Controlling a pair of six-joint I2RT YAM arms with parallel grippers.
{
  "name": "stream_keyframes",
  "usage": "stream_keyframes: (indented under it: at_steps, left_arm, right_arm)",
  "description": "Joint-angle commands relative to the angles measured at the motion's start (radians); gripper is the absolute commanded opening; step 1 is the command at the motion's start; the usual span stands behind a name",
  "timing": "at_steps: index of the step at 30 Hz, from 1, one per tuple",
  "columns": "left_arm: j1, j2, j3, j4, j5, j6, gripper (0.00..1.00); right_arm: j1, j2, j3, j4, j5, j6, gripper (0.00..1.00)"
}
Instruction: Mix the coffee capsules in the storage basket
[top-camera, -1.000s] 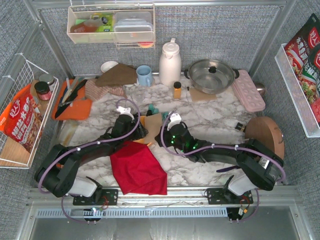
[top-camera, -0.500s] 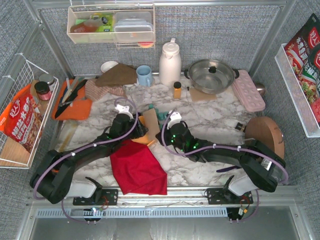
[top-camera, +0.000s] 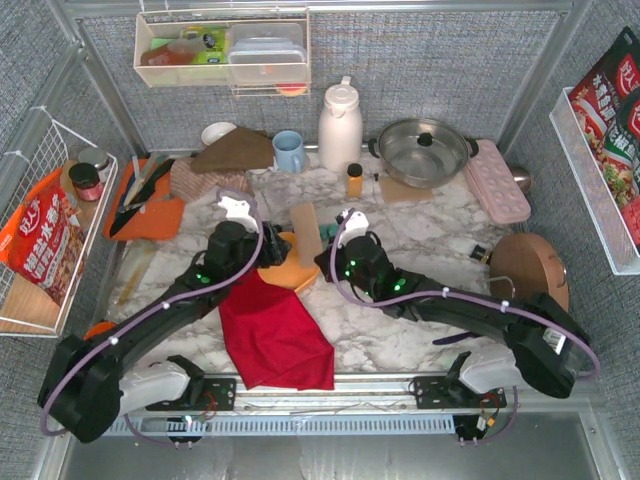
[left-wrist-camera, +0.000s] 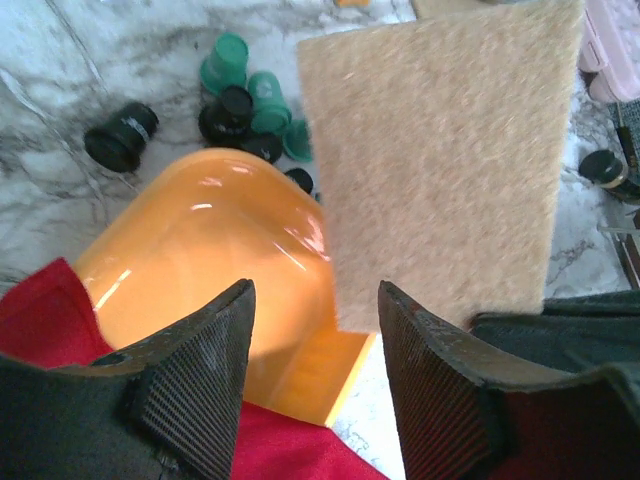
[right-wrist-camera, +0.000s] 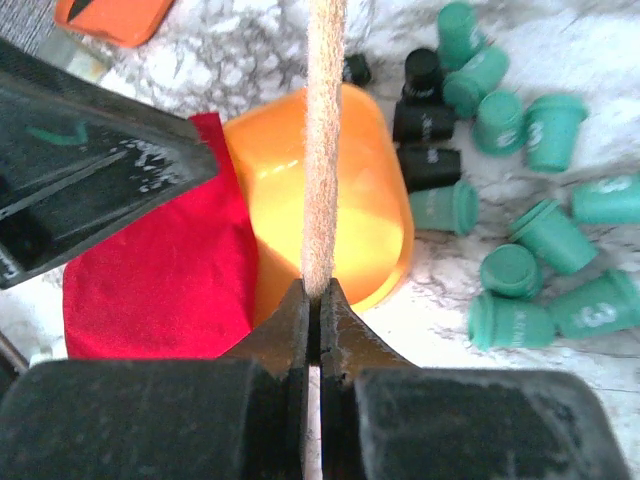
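R jaws pinch tan pad (left-wrist-camera: 440, 160); L jaws apart

Above the basket: a tan pad (right-wrist-camera: 322, 120) stands on edge over the basket (right-wrist-camera: 360, 230), pinched in the right pincer (right-wrist-camera: 312, 290), and splits the room there in two.
Left of the pad: the left pincer (left-wrist-camera: 315, 310), jaws apart, hangs close; a red cloth (right-wrist-camera: 150, 290) touches the basket.
Right of the pad: pods (right-wrist-camera: 520, 250) lie crowded, with narrow gaps.
Further right: bare desk (top-camera: 430, 240).
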Motion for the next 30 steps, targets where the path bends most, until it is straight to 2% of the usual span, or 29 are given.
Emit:
stream_keyframes:
  at_steps: [1, 6, 9, 10, 11, 12, 16, 21, 26, 30]
  left_arm:
    - [-0.001, -0.082, 0.032, -0.095, -0.045, 0.113, 0.63]
    - [0.0, -0.216, 0.061, -0.175, -0.112, 0.163, 0.69]
    - [-0.001, -0.294, 0.093, -0.249, -0.151, 0.228, 0.8]
    - [0.0, -0.315, 0.104, -0.27, -0.163, 0.257, 0.85]
    - [-0.001, -0.332, 0.112, -0.286, -0.172, 0.289, 0.96]
    - [-0.001, -0.349, 0.117, -0.301, -0.18, 0.322, 0.99]
    - [0.0, -0.393, 0.114, -0.34, -0.232, 0.42, 0.99]
    - [-0.001, -0.432, 0.054, -0.296, -0.31, 0.428, 0.99]
    - [0.0, -0.459, 0.032, -0.274, -0.328, 0.434, 0.99]
    - [-0.001, -0.48, 0.014, -0.272, -0.342, 0.448, 0.99]
  right_arm:
    - [-0.002, -0.065, 0.061, -0.172, 0.145, -0.066, 0.0]
    - [-0.045, -0.134, 0.147, -0.376, 0.373, -0.106, 0.0]
    - [-0.123, -0.155, 0.17, -0.472, 0.4, -0.081, 0.0]
    - [-0.154, -0.16, 0.168, -0.484, 0.398, -0.067, 0.0]
    - [-0.192, -0.165, 0.166, -0.498, 0.392, -0.052, 0.0]
    - [-0.23, -0.169, 0.164, -0.508, 0.379, -0.035, 0.0]
    - [-0.391, -0.18, 0.149, -0.548, 0.321, 0.042, 0.0]
    - [-0.574, -0.16, 0.111, -0.558, 0.297, 0.167, 0.0]
    - [-0.746, -0.079, 0.059, -0.391, 0.145, 0.276, 0.0]
    - [-0.836, 0.025, 0.05, -0.242, 0.03, 0.387, 0.0]
